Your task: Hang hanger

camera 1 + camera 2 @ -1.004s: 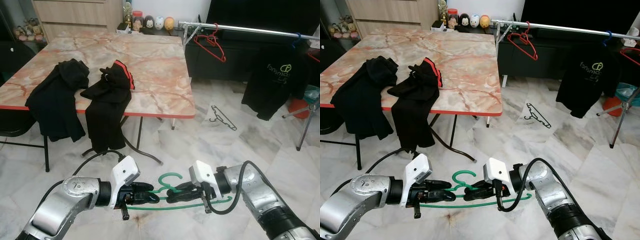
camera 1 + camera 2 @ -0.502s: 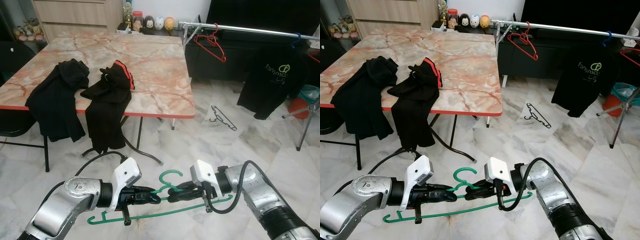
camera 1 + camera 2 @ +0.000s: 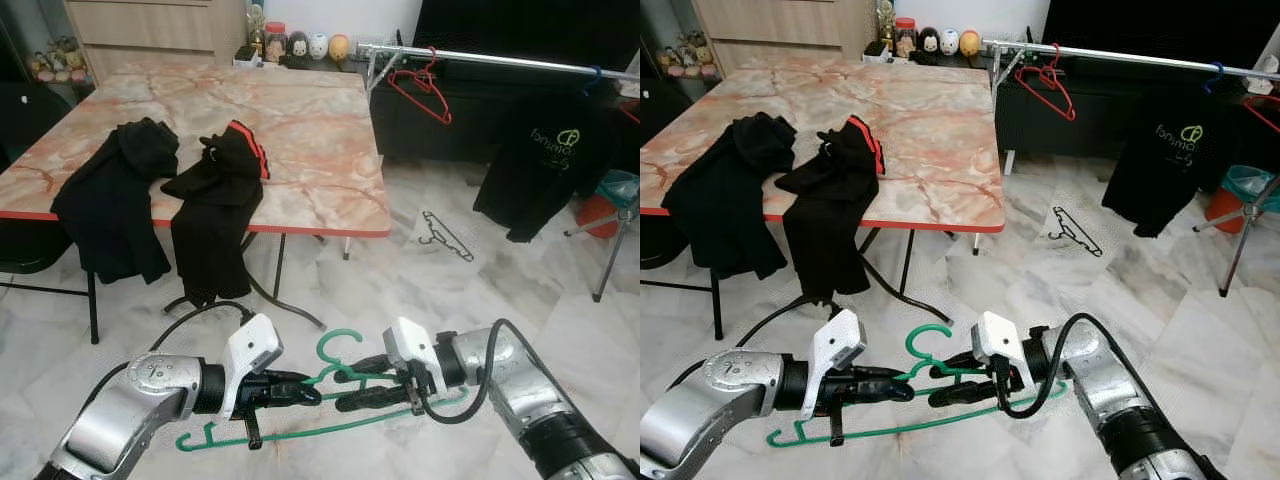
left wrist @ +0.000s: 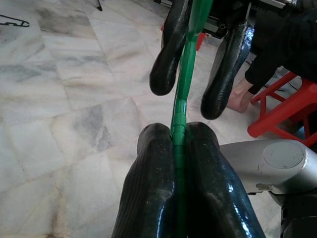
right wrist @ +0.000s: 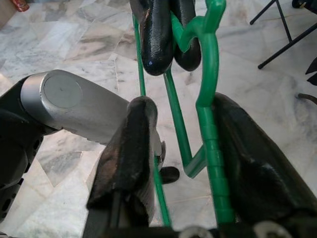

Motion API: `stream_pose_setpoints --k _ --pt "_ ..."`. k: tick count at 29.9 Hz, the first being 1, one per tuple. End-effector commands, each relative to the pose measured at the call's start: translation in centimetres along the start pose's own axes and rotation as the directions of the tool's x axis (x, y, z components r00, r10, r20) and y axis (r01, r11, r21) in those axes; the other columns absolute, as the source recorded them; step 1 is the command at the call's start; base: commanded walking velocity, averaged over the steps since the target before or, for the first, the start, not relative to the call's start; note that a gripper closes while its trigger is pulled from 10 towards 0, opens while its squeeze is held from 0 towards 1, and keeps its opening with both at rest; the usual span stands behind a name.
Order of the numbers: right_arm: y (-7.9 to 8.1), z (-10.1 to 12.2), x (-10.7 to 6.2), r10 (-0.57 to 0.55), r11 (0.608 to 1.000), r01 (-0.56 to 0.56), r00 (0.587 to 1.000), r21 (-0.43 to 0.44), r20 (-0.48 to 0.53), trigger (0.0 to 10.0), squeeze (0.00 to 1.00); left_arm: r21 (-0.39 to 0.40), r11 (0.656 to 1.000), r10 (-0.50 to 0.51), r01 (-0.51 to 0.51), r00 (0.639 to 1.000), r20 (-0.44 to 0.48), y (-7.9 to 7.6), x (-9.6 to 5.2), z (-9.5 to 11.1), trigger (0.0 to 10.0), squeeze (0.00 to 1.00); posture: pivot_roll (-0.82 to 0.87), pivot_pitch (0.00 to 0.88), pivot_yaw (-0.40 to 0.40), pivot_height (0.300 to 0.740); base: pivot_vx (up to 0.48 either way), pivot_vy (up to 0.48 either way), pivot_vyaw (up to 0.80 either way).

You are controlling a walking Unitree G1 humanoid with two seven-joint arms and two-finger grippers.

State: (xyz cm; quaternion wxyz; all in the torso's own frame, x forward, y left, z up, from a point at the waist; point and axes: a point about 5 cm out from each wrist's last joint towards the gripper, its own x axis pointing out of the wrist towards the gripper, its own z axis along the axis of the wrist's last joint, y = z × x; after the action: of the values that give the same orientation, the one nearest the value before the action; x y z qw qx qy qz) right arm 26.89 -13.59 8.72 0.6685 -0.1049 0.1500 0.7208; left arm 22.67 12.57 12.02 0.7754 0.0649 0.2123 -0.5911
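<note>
A green plastic hanger [image 3: 300,430] hangs low over the marble floor in front of me, its hook [image 3: 335,345] pointing up. My left gripper [image 3: 305,388] is shut on the hanger's upper arm near the neck; the left wrist view shows the green bar [image 4: 190,54] pinched between both fingers. From the other side my right gripper [image 3: 345,385] stands open, one finger above and one below the hanger's shoulder. In the right wrist view the green bar [image 5: 210,124] lies against one finger. A silver clothes rail [image 3: 520,62] runs along the far right.
A red hanger [image 3: 420,90] and a black T-shirt [image 3: 545,165] hang on the rail. A black hanger [image 3: 445,235] lies on the floor. The marble-topped table [image 3: 320,150] on the left carries two black garments [image 3: 110,200], both draped over its edge [image 3: 215,220].
My right gripper has opened; its fingers have spread off the hanger. The hanger's left end dropped, so its bottom bar now slopes down to the left. The left gripper keeps its hold.
</note>
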Motion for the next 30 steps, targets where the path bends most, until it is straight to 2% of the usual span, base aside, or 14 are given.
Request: stream_pose_setpoints --k 1,13,21,24,30 --pt "0.2 0.5 -0.2 0.03 0.999 -0.03 0.999 -0.021 0.014 10.0 1.0 0.025 0.997 0.067 -0.066 0.998 -0.02 1.0 -0.8 0.0 0.0 0.0 0.07 0.0 -0.075 0.736 0.0 0.0 0.0" --pt "-0.1 -1.1 -1.0 -0.03 1.0 0.03 0.997 -0.006 -0.074 10.0 1.0 0.087 0.996 0.041 -0.03 0.991 -0.131 1.2 -2.2 -1.8 0.0 0.0 0.07 0.0 -0.074 0.736 0.0 0.0 0.0" --pt "-0.4 -1.2 -0.9 -0.058 0.998 0.057 0.996 -0.019 -0.073 10.0 1.0 0.104 0.993 0.067 -0.051 0.986 -0.155 1.7 -2.7 -2.6 0.0 0.0 0.07 0.0 -0.075 0.736 0.0 0.0 0.0" --pt "-0.6 -1.3 -1.0 -0.087 0.996 0.085 0.993 -0.025 -0.075 10.0 1.0 0.097 0.993 0.079 -0.064 0.984 -0.16 1.9 -2.9 -3.0 0.0 0.0 0.07 0.0 -0.075 0.736 0.0 0.0 0.0" --pt "-0.7 -3.2 -1.6 -0.164 0.986 0.167 0.976 0.008 -0.147 10.0 1.0 0.016 0.991 0.135 -0.135 0.966 -0.22 2.7 -4.5 -6.4 0.0 0.0 0.07 0.0 -0.074 0.736 0.0 0.0 0.0"
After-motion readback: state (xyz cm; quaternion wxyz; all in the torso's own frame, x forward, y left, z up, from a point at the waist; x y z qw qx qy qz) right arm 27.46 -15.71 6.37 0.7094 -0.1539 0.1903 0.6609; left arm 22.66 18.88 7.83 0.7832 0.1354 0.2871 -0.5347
